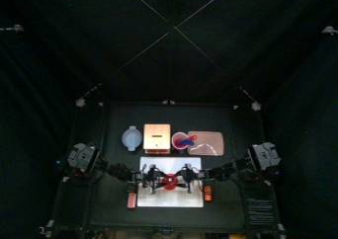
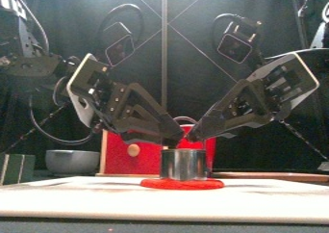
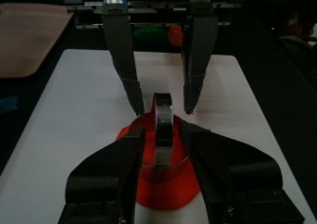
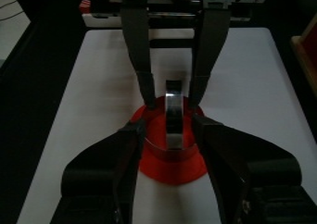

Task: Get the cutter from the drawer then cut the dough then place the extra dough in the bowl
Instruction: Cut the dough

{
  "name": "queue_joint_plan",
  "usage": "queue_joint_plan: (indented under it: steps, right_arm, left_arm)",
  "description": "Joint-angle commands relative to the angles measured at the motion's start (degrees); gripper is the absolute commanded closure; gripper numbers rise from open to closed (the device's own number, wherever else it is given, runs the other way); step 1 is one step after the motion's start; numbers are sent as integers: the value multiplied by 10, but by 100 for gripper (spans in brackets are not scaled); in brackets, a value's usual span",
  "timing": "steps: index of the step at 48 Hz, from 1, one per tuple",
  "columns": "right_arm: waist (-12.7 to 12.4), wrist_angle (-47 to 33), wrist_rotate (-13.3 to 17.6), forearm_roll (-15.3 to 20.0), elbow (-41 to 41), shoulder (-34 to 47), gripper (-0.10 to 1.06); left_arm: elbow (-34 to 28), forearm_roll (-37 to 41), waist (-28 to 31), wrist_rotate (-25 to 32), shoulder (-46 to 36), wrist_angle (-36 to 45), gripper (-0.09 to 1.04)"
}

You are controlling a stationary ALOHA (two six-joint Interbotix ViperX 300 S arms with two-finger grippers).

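- Black table: beneath both arms, which come in from either side and meet over its front half.
- White cutting board: flat on the table, directly under both grippers and reaching out past them on every side.
- Left gripper: slanted down from the left, tips on the cutter's top. Jaws wide apart, so not closed on it.
- Right gripper: slanted down from the right, nose to nose with the left one over the same spot. Jaws likewise wide apart, not pressing on the cutter.
- Pink tray: well behind the grippers, on the right gripper's side. Red cup at the tray's end nearest the box.
- Pale wooden box: well behind the grippers, straight back from where they meet. Red drawer front facing them.
- Blue-grey bowl: behind the left gripper and off to its outer side, just beside the box.
- Red dough: flat disc on the board right below both sets of fingertips, its rim showing all round the cutter's foot.
- Cutter: upright on the dough, between and just under the two grippers' tips, held by neither.
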Motion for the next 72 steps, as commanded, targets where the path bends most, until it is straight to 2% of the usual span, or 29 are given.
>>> queue_joint_plan:
  steps: [1,7,15,20,31,43,51,59,72]
  right_arm:
    - [-2,-3,-1,2,-3,-19,17]
    - [-2,-3,-3,0,1,-19,23]
    - [-5,-1,-4,-4,-2,-14,40]
    - [-11,9,-4,-7,-7,-4,48]
    - [-18,40,-3,-7,-19,4,50]
    - [-18,91,4,2,-13,10,50]
    - [-11,132,8,33,-13,35,50]
    - [14,135,8,83,-17,69,50]
    - [40,139,8,141,-14,86,50]
  left_arm:
    - [-9,1,3,1,-18,3,18]
    - [-6,1,3,2,-18,2,18]
    - [-4,1,3,2,-18,-1,20]
    - [3,2,3,2,-18,-1,25]
    - [15,0,3,1,-21,-1,38]
    - [18,1,3,1,-16,-1,39]
    - [17,0,0,-1,0,4,39]
    - [16,-4,-12,-9,22,4,40]
    - [12,-60,-60,-11,56,4,40]
